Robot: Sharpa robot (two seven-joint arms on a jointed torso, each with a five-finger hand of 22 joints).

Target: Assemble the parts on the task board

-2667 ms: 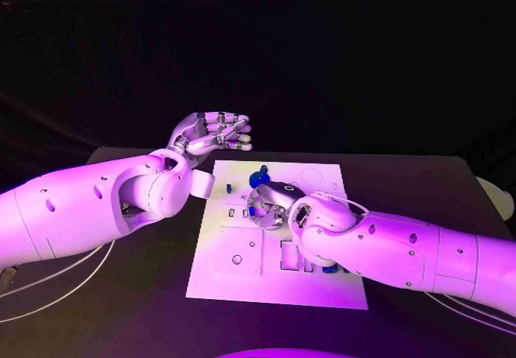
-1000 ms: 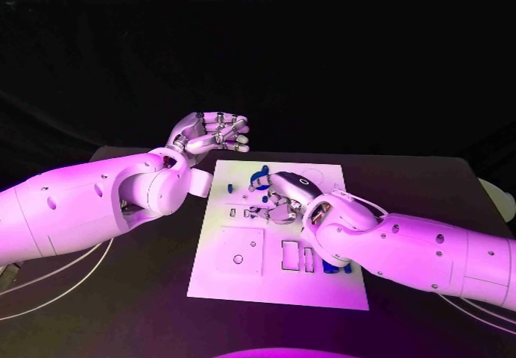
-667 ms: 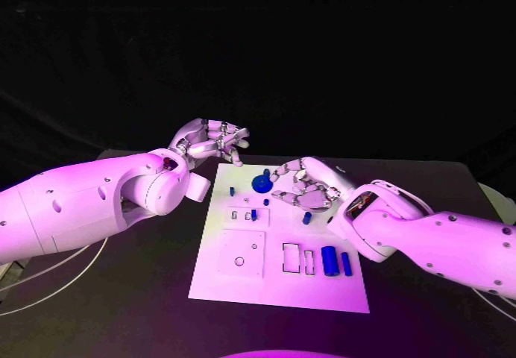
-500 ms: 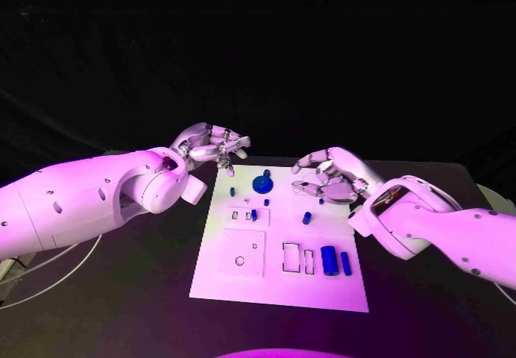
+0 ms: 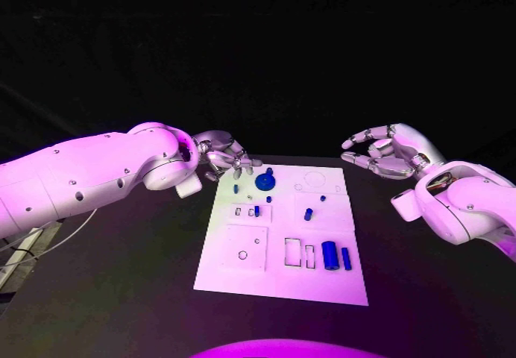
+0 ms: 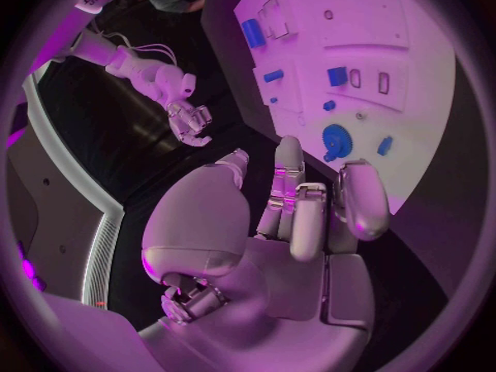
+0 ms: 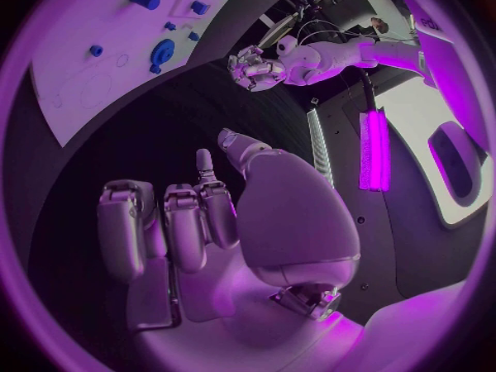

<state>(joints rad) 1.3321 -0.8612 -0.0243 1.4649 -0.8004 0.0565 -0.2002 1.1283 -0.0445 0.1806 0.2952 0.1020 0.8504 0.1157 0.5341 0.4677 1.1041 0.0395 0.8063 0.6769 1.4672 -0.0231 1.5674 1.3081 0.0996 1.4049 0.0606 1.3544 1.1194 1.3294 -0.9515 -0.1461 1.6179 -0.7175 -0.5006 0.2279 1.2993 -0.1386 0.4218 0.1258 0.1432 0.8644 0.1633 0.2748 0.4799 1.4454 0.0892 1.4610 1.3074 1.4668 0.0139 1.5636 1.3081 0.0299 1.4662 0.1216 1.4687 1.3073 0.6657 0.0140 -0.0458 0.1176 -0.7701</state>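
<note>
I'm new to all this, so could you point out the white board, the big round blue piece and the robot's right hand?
task board (image 5: 274,280), head view, bare near edge.
round blue piece (image 5: 263,180), head view, its top.
right hand (image 5: 389,151), head view, middle of the hand.

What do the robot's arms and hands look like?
Both arms are thick, rounded white shells dotted with small dark screw holes. The left hand and right hand are silver metal with jointed fingers. Thin pale cables hang under the left arm.

the left hand (image 5: 223,157) hides the task board's (image 5: 282,280) far left corner.
</note>
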